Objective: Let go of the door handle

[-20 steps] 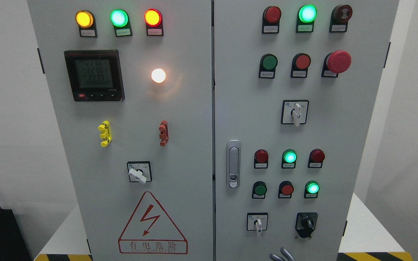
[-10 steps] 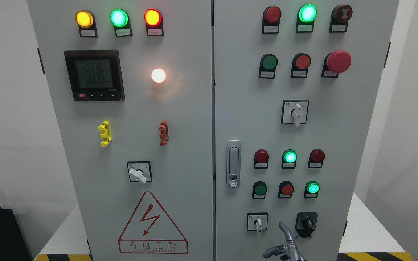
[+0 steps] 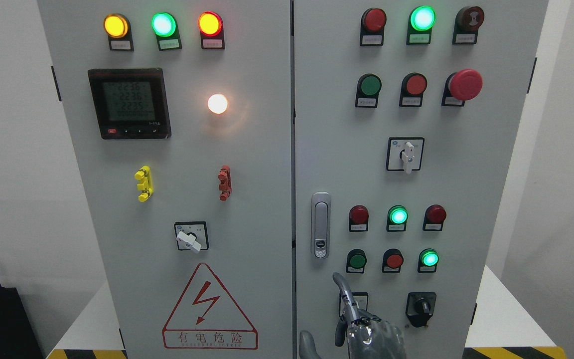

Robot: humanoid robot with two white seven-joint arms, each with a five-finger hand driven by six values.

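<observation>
The right hand (image 3: pixel 361 326) hovers low before the right door with one finger stretched up, holding nothing, just below the door handle (image 3: pixel 321 225), and it could bump the small selector switch (image 3: pixel 353 304) behind it and turn it.

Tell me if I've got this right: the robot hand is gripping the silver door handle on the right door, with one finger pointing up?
Not quite. In the head view the robot hand is below the door handle and apart from it, gripping nothing. One finger does point up, and the handle is on the right door.
</observation>
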